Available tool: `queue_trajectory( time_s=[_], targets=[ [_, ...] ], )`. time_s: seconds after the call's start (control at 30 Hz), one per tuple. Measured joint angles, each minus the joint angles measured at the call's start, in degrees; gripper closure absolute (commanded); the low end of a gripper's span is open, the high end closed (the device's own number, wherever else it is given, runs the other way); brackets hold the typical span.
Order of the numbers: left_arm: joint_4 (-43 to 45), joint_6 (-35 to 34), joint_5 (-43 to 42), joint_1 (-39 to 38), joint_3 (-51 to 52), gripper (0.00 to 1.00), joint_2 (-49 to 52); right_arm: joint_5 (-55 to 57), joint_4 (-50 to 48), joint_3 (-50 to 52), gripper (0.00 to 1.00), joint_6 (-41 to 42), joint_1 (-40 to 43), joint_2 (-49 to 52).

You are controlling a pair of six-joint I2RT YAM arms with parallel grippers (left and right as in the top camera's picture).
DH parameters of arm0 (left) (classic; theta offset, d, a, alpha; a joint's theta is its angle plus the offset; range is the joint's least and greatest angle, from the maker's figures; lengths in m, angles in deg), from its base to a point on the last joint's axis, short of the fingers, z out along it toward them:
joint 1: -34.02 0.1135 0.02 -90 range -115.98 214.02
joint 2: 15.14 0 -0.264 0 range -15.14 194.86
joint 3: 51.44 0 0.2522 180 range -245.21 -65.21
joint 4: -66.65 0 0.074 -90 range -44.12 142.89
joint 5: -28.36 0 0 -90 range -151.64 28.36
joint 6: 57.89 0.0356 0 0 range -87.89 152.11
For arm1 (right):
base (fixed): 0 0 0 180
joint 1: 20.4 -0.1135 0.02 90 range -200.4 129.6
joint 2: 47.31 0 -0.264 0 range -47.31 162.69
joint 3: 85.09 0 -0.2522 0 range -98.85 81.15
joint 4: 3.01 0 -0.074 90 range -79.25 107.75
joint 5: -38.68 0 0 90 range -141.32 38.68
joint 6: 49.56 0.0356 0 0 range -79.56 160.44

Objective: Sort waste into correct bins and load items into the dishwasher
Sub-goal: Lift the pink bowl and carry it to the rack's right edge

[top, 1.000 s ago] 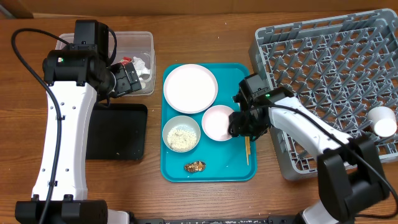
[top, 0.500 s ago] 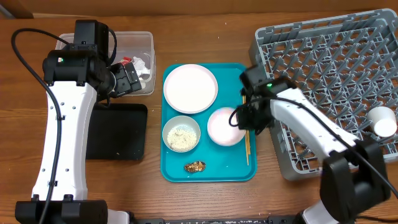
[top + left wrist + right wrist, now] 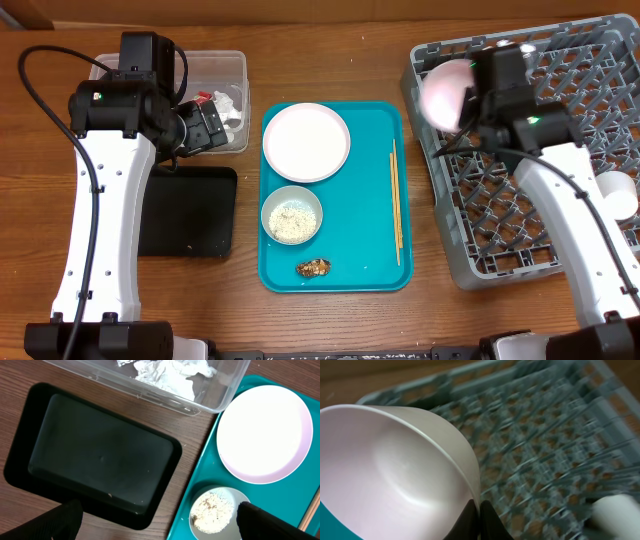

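My right gripper point(image 3: 468, 96) point(image 3: 480, 510) is shut on the rim of a pink bowl point(image 3: 445, 88) point(image 3: 395, 470). It holds the bowl tilted in the air above the far-left corner region of the grey dishwasher rack point(image 3: 540, 150) point(image 3: 545, 430). My left gripper point(image 3: 205, 126) point(image 3: 157, 525) hangs open and empty between the clear tub point(image 3: 243, 100) point(image 3: 220, 405) and the black tray point(image 3: 190, 210) point(image 3: 100, 455). A pale plate point(image 3: 306, 141) point(image 3: 265, 432), a bowl of rice point(image 3: 292, 214) point(image 3: 215, 510), chopsticks point(image 3: 396, 200) and a brown scrap point(image 3: 313, 267) lie on the teal tray point(image 3: 360, 240).
The clear tub holds a crumpled napkin point(image 3: 235, 108) point(image 3: 170, 370) and a red wrapper point(image 3: 203, 98). A white cup point(image 3: 614, 195) point(image 3: 615, 510) lies at the rack's right side. Black cables run along both arms.
My right gripper closed on the pink bowl on the teal tray, lifted it and carried it back and right over the rack. The left arm stayed still.
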Motion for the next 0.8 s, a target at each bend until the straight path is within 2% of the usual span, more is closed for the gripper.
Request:
queue_trajectory(
  time_s=[0.37, 0.5, 0.63, 0.7, 0.8],
  targets=[
    [0.20, 0.00, -0.39, 0.00, 0.00, 0.00, 0.00, 11.47, -21.68, 0.04, 0.96, -7.34, 19.56, 5.42],
    [0.22, 0.00, -0.39, 0.00, 0.00, 0.00, 0.00, 23.61, -30.67, 0.07, 0.96, -10.19, 23.98, 9.64],
    [0.22, 0.00, -0.50, 0.00, 0.00, 0.00, 0.00, 33.75, -41.38, 0.04, 0.96, -16.81, 25.44, 14.25],
    [0.22, 0.00, -0.57, 0.00, 0.00, 0.00, 0.00, 35.93, -42.12, 0.04, 0.95, -18.75, 25.53, 15.63],
    [0.35, 0.00, -0.61, 0.00, 0.00, 0.00, 0.00, 36.89, -39.08, 0.04, 0.83, -20.26, 25.22, 17.07]
  ],
)
